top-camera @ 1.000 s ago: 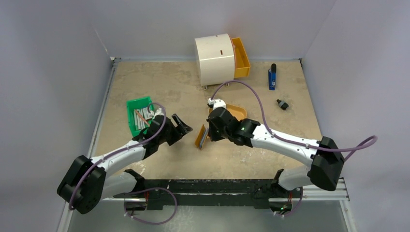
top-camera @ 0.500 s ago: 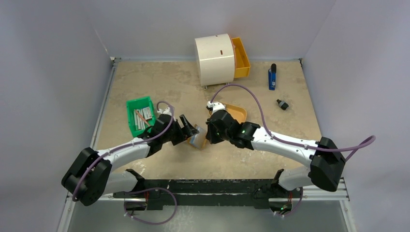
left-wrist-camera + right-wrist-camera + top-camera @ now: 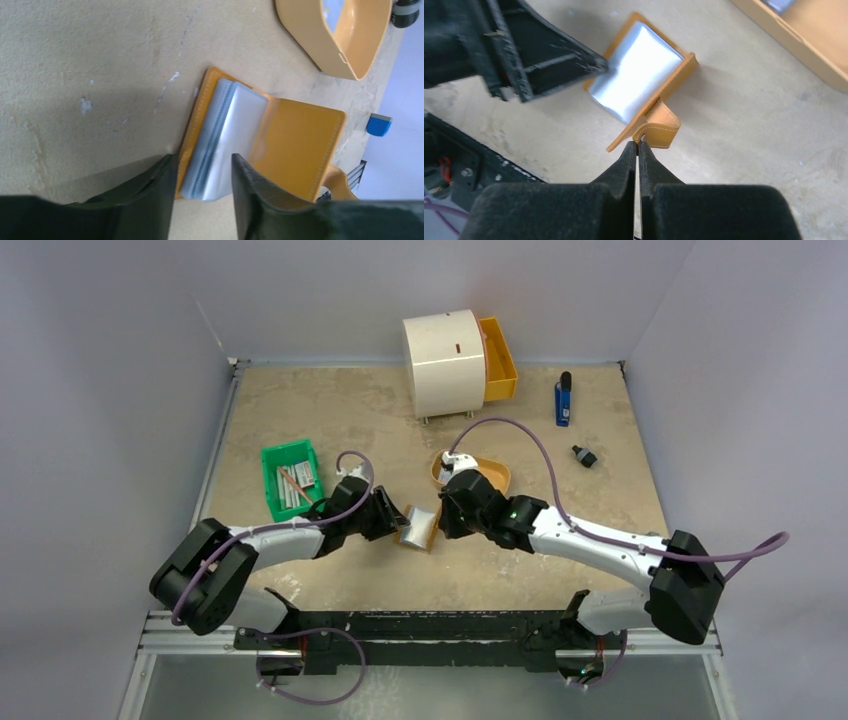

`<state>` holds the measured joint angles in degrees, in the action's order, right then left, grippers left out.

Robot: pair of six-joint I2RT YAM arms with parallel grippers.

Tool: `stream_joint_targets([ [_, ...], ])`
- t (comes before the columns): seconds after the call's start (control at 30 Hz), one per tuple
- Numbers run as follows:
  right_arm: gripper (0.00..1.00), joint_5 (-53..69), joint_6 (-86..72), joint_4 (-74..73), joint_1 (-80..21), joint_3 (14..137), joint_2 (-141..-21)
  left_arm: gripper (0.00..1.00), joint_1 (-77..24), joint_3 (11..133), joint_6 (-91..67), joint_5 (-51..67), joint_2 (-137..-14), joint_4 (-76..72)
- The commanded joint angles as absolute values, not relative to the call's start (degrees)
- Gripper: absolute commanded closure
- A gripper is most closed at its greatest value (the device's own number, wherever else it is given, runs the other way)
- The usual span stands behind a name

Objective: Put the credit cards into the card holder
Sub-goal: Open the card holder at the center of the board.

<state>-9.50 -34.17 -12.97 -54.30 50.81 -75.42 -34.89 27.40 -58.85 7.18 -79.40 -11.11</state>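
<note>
The tan card holder [image 3: 421,528] lies open on the table between both grippers, its clear sleeves [image 3: 227,132] facing up. My left gripper [image 3: 202,172] is open, with its fingertips on either side of the near edge of the sleeves. My right gripper [image 3: 637,146] is shut on the holder's tan closing strap [image 3: 659,127] and holds that cover raised. A pale grey-blue credit card [image 3: 776,4] shows as a corner inside the tan tray [image 3: 809,55]; it also shows in the left wrist view [image 3: 331,7]. The other cards are hidden.
A green bin [image 3: 290,478] of grey bars stands to the left. A white drum [image 3: 445,362] with an orange drawer [image 3: 500,360] stands at the back. A blue object [image 3: 563,400] and a small black piece [image 3: 584,455] lie at the right.
My left gripper has moved right to the card holder. The holder has gone from standing on edge to lying open with its sleeves showing. My right gripper has kept hold and shifted slightly right.
</note>
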Motion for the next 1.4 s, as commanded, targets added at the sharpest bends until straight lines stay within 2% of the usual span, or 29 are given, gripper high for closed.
stream_joint_targets([
  [0.0,1.0,-13.3,-38.1,-17.2,-53.4,46.9,-73.5,0.63,-35.1,26.0,-59.0,5.0,-80.6,-15.2],
  [0.13,1.0,-15.0,-42.8,-20.2,-52.6,42.6,-72.3,0.73,-35.2,24.3,-60.1,4.6,-81.7,-17.3],
  [0.27,1.0,-16.8,-47.3,-24.9,-52.4,40.9,-72.7,0.76,-35.2,23.3,-60.5,4.1,-81.2,-17.6],
  [0.3,0.96,-17.0,-48.2,-26.4,-52.4,41.0,-72.7,0.76,-35.2,23.0,-60.6,4.1,-80.7,-17.6],
  [0.4,0.65,-19.4,-49.3,-29.2,-52.4,41.2,-70.3,0.75,-35.2,23.1,-60.8,3.7,-78.5,-16.4],
  [0.43,0.58,-20.1,-49.2,-29.9,-52.5,41.6,-68.4,0.74,-35.2,23.3,-60.6,3.5,-77.6,-15.6],
  [0.5,0.5,-20.5,-48.2,-31.9,-52.5,43.1,-65.9,0.72,-35.2,23.5,-60.4,2.9,-75.7,-14.1],
  [0.7,0.49,-15.8,-42.2,-27.3,-52.6,50.5,-61.7,0.7,-35.2,23.6,-59.8,0.2,-69.5,-8.6],
  [0.83,0.51,-11.3,-41.1,-24.7,-52.6,58.1,-67.6,0.7,-35.2,23.5,-59.5,-3.5,-65.6,-5.1],
  [1.03,0.52,-8.3,-40.5,-19.9,-52.6,61.3,-76.5,0.7,-35.2,22.4,-59.5,-5.1,-63.1,-2.8],
  [1.1,0.47,-11.8,-40.6,-22.9,-52.6,63.9,-80.2,0.7,-35.1,22.2,-59.4,-5.0,-63.2,-2.6],
  [1.27,0.19,-13.1,-40.2,-24.7,-52.6,65.7,-86.0,0.7,-35.1,21.0,-59.4,-4.7,-62.7,-3.1],
  [1.37,0.17,-13.0,-40.4,-27.2,-52.6,66.7,-90.1,0.7,-35.2,20.8,-59.5,-4.7,-62.8,-3.2],
])
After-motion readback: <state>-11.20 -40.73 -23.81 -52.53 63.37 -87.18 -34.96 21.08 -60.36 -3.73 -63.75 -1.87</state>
